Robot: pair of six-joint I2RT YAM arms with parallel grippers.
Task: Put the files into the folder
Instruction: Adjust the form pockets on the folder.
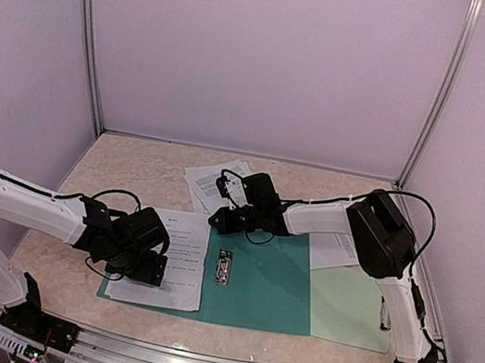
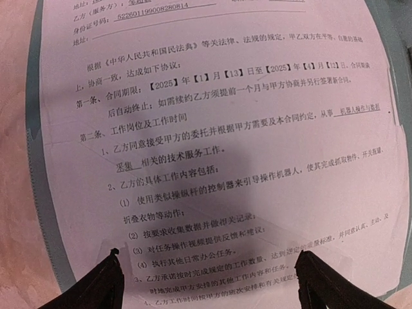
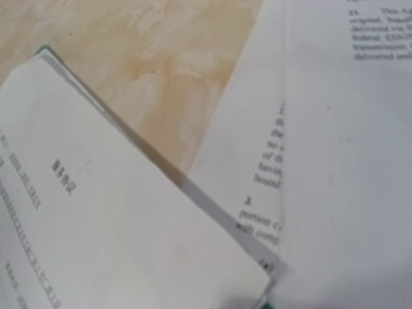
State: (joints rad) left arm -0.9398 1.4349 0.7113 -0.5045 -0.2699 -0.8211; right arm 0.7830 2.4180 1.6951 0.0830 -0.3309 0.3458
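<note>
Since a few printed sheets are lying on the left half of the open folder (image 1: 267,280), I'd say this is the loading step, partway through. Left fingers (image 2: 103,288) are spread apart right over those sheets, holding nothing. Right fingers (image 1: 222,217) are over by the loose files (image 1: 210,179) at the folder's far edge; can't tell if they're apart or together, the wrist cam doesn't show them. Next move probably needs one sheet pinched off that pile without dragging the rest. Worktop (image 1: 121,174) is beige and marbled, walls (image 1: 265,54) plain pale lilac.
</note>
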